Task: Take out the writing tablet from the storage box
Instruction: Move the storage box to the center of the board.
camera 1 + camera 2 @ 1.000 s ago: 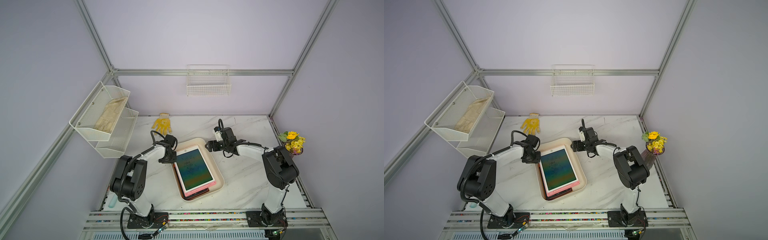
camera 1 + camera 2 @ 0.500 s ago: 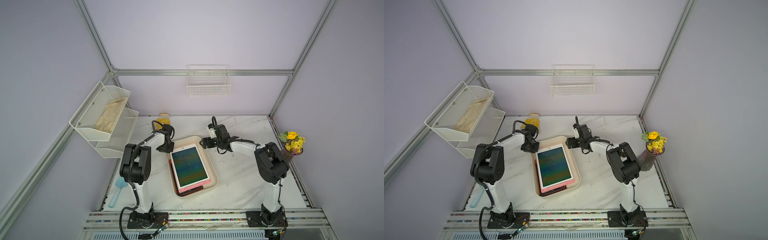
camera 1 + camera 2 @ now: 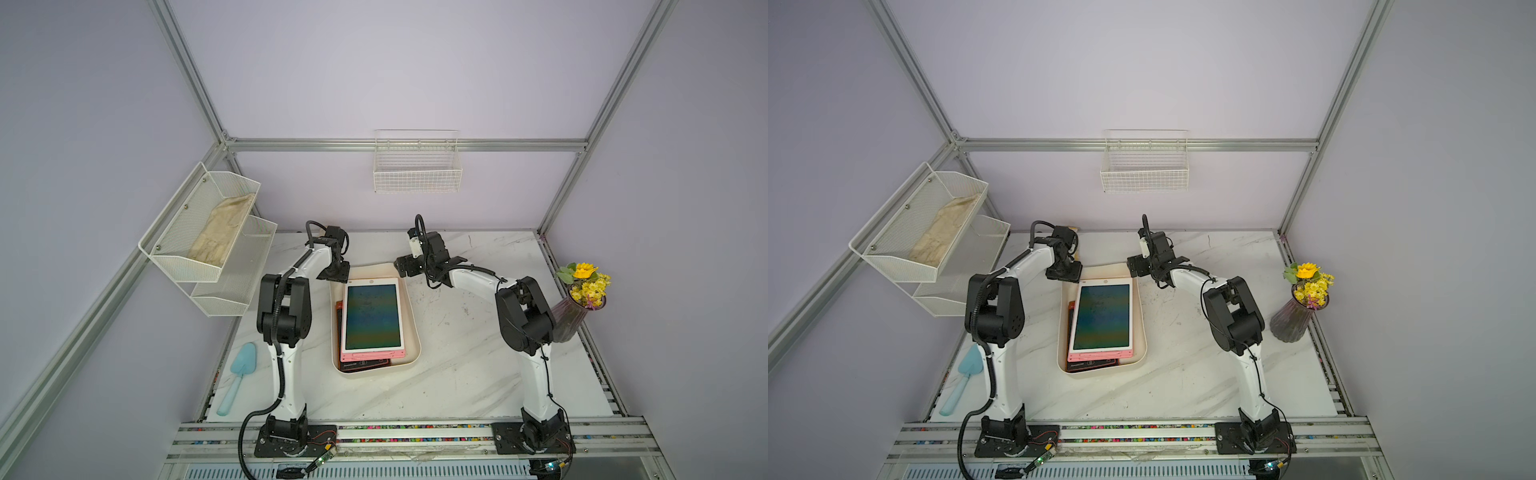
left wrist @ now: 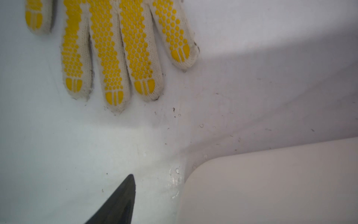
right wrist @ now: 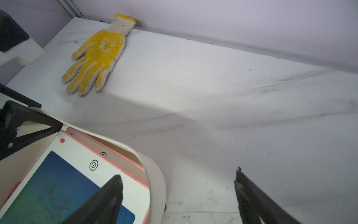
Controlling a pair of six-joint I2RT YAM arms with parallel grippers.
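Of the left gripper only one fingertip is shown in the left wrist view — its partner is out of sight, so a pinch on the storage box wall cannot be judged. The glove is cropped at the palm there, and all but hidden behind the left arm in both top views. The lower tablets are largely covered by the writing tablet on top

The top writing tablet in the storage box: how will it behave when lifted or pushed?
Probably stiff: the top writing tablet is a thin, flat slab. Likely slippery: its glossy face and other tablets beneath may let it slide. The storage box wall probably leaves little finger room.
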